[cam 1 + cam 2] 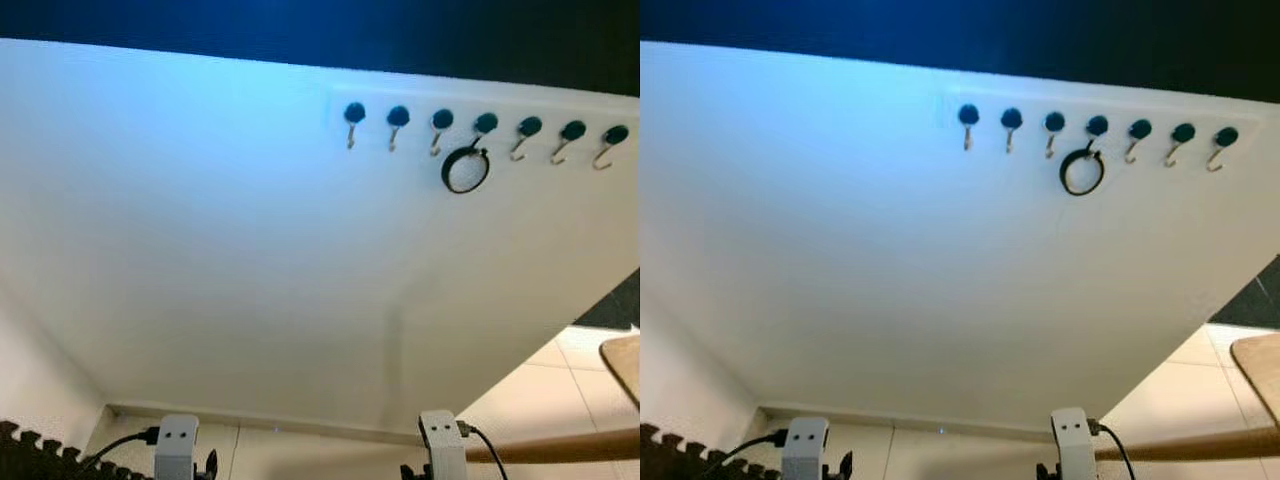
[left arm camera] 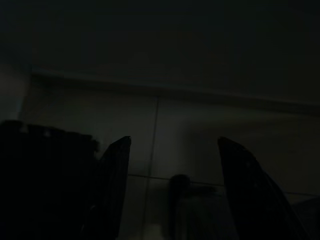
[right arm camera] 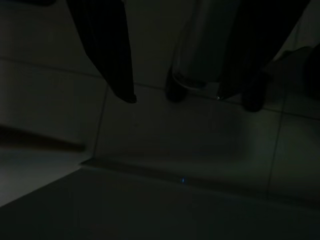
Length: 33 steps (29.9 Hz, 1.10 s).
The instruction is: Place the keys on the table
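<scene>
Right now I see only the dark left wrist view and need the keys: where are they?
Observer: A black ring hangs on the fourth of seven dark round wall hooks; I can't make out keys on it.
Operator: Any table?
Observer: A light wooden table edge shows low at the robot's right.
Operator: Right pincer?
Observer: The right pincer hangs low over floor tiles, open and empty.
</scene>
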Motion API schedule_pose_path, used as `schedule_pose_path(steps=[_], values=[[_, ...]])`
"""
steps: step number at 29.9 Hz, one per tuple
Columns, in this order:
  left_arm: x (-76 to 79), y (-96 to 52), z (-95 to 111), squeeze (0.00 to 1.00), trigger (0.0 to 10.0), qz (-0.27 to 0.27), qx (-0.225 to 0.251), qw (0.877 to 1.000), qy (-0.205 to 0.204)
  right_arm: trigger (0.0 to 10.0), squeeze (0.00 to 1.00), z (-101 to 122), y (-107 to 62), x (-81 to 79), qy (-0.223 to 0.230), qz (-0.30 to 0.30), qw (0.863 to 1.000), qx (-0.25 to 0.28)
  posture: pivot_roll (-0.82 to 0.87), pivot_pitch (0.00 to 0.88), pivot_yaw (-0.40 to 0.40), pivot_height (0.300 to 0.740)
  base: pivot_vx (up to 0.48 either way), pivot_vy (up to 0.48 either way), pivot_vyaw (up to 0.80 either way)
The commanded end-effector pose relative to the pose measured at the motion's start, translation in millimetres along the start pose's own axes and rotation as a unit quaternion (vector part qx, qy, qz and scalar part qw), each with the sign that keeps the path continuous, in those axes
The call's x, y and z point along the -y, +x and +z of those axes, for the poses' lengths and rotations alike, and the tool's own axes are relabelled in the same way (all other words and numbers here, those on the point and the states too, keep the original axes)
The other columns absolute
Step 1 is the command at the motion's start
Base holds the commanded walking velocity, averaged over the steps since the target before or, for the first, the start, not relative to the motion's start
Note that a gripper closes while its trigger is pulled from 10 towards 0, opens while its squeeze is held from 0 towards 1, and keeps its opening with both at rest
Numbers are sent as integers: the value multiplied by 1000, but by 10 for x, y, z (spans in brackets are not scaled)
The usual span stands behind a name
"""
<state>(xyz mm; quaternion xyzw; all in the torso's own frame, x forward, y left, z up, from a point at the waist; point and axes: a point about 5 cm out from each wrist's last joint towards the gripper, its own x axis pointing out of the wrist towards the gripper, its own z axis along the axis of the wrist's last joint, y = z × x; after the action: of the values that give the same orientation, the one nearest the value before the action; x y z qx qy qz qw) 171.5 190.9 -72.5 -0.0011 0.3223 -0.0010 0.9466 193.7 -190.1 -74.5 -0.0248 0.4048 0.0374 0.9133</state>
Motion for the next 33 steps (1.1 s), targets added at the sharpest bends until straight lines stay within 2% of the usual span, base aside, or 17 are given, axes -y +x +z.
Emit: schedule_pose_path(steps=[1, 4, 10, 12, 13, 15, 18, 20, 21, 22, 23, 27, 28, 30, 31, 32, 33], values=[[6, -32, -73, 0, 10000, -1, -11, 1000, 1, 10000, 0, -46, -21, 44, 2, -6, 1000, -5, 57, 72, -44, 740, 0, 0, 0], [1, -37, -78, 0, 10000, 2, -10, 1000, 2, 10000, 0, -37, -24, 22, -5, 1, 1000, 6, 59, 74, -48, 740, 0, 0, 0], [-18, -50, -77, 0, 10000, 5, -3, 1000, 11, 10000, 0, 112, -46, 22, -33, 3, 996, 84, 61, 77, -49, 740, 0, 0, 0], [-33, -56, -62, 0, 10000, 4, 7, 1000, 18, 10000, 0, 316, -106, 58, -84, -18, 981, 176, 56, 75, -46, 740, 0, 0, 0], [-33, -56, -62, 0, 10000, 4, 7, 1000, 18, 10000, 0, 316, -106, 58, -84, -18, 981, 176, 56, 75, -46, 740, 0, 0, 0], [-60, -64, -39, 0, 10000, 3, 19, 1000, 25, 10000, 0, 583, -229, 72, -116, -37, 949, 292, 49, 76, -39, 740, 0, 0, 0], [-87, -68, 11, 0, 10000, -2, 40, 999, 34, 10000, 0, 890, -393, 39, -113, -38, 909, 401, 45, 75, -34, 740, 0, 0, 0], [-79, -63, 87, 0, 10000, -16, 67, 997, 40, 10000, 0, 1185, -558, -29, -103, -26, 871, 480, 41, 76, -31, 740, 0, 0, 0], [-79, -63, 87, 0, 10000, -16, 67, 997, 40, 10000, 0, 1185, -558, -29, -103, -26, 871, 480, 41, 76, -31, 740, 0, 0, 0], [-79, -60, 156, 0, 10000, -21, 91, 995, 44, 10000, 0, 1338, -651, -79, -103, -17, 849, 517, 37, 76, -27, 740, 0, 0, 0], [-79, -60, 156, 0, 10000, -21, 91, 995, 44, 10000, 0, 1338, -651, -79, -103, -17, 849, 517, 37, 76, -27, 740, 0, 0, 0], [-37, -68, 508, 0, 10000, -47, 197, 977, 71, 10000, 0, 1807, -962, -287, -99, 18, 781, 617, 37, 71, -26, 740, 0, 0, 0], [-37, -68, 508, 0, 10000, -47, 197, 977, 71, 10000, 0, 1807, -962, -287, -99, 18, 781, 617, 37, 71, -26, 740, 0, 0, 0], [102, -104, 798, 0, 10000, -92, 270, 955, 76, 10000, 0, 1984, -1059, -443, -97, 50, 759, 642, 37, 66, -27, 740, 0, 0, 0], [102, -104, 798, 0, 10000, -92, 270, 955, 76, 10000, 0, 1984, -1059, -443, -97, 50, 759, 642, 37, 66, -27, 740, 0, 0, 0], [307, -161, 1074, 0, 10000, -147, 329, 929, 80, 10000, 0, 2119, -1117, -554, -85, 71, 746, 657, 45, 61, -31, 740, 0, 0, 0], [307, -161, 1074, 0, 10000, -147, 329, 929, 80, 10000, 0, 2119, -1117, -554, -85, 71, 746, 657, 45, 61, -31, 740, 0, 0, 0]])
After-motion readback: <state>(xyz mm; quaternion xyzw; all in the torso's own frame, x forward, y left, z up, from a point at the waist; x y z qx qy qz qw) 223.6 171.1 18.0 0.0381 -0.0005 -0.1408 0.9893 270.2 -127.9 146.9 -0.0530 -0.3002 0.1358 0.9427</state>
